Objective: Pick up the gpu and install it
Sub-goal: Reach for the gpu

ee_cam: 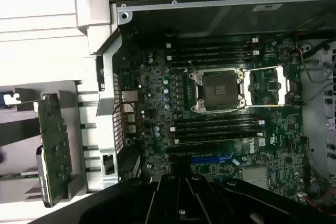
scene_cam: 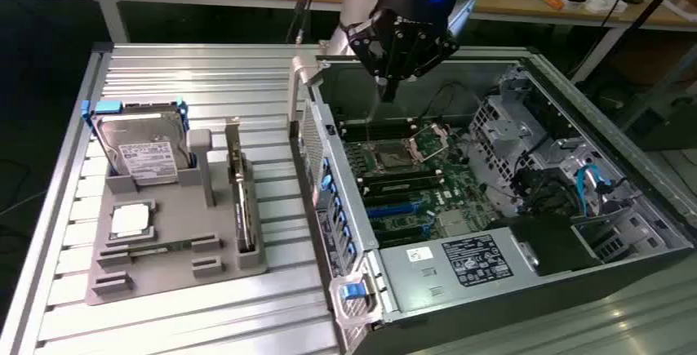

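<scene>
Above the open computer case (scene_cam: 310, 135), hovers with pincer (scene_cam: 384, 90) narrow and empty, well apart from gpu (scene_cam: 241, 200) set upright in grey holder (scene_cam: 120, 277) at exterior view's left, top edge offered for grasping.

A ribbed silvery table (scene_cam: 185, 77) carries two things. In the exterior view, a grey holder block (scene_cam: 163, 277) lies at nine o'clock. An open computer case (scene_cam: 332, 208) stands just beside it at three o'clock.

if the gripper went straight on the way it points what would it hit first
The gripper would likely meet the motherboard in the open computer case, near the CPU socket; nothing shows between, though depth is unclear.
</scene>
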`<state>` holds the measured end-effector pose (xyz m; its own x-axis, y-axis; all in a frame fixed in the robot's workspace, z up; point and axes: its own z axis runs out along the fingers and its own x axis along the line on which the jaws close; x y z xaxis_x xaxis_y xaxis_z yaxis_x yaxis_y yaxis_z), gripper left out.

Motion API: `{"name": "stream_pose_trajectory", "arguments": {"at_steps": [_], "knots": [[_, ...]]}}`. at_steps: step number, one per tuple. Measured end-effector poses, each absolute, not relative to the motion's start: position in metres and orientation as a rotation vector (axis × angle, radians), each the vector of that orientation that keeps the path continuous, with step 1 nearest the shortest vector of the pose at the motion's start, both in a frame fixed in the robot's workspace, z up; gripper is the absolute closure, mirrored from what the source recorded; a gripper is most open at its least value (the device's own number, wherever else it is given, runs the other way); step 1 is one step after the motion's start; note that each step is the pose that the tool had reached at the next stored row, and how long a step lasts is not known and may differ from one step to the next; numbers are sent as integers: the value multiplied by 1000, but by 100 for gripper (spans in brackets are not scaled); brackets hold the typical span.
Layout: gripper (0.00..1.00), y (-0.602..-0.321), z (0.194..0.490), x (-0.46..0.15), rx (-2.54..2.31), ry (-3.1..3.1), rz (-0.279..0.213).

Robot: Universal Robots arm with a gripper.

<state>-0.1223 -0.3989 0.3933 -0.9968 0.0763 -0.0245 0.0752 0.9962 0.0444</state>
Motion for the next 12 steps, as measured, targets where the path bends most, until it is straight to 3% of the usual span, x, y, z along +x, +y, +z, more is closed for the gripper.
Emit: {"name": "stream_pose_trajectory", "arguments": {"at_steps": [12], "knots": [[89,-399,393,-174,118,3111,68]]}}
